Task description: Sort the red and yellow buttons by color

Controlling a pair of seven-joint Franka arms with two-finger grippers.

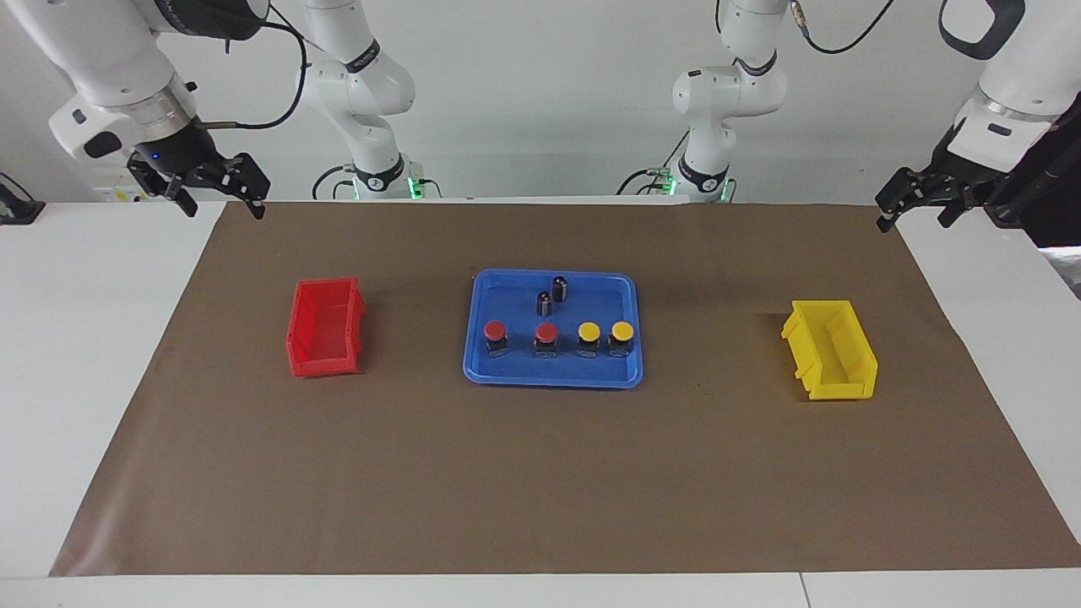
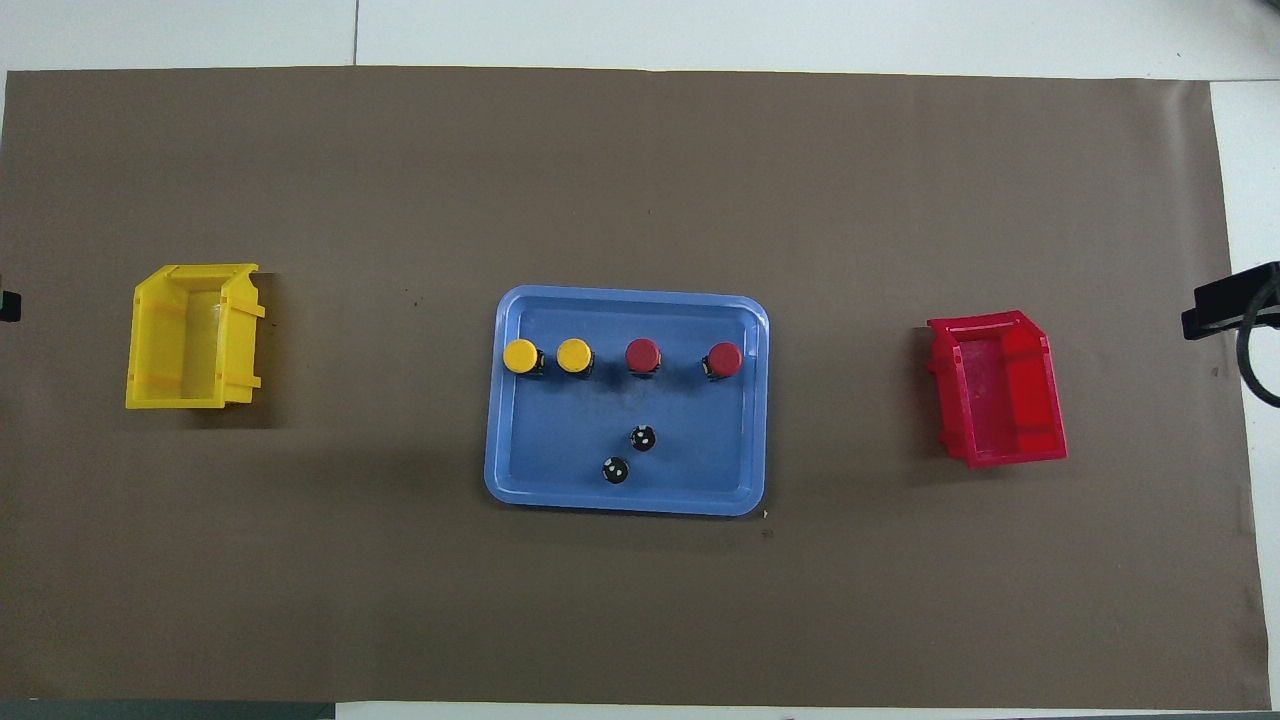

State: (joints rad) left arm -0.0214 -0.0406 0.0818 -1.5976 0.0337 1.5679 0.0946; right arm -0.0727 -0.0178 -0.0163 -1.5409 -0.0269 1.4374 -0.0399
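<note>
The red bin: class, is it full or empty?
Empty. In the overhead view the red bin shows only its bare floor; all four buttons sit in the blue tray.

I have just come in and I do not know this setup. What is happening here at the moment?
Nothing is being handled yet. The two red buttons and two yellow buttons stand in a row in the blue tray, with two small dark cylinders nearer the robots. The red bin and yellow bin hold nothing. Both arms wait raised: the right gripper open near the middle of the mat's edge at its own end, the left gripper open at the other end.
</note>
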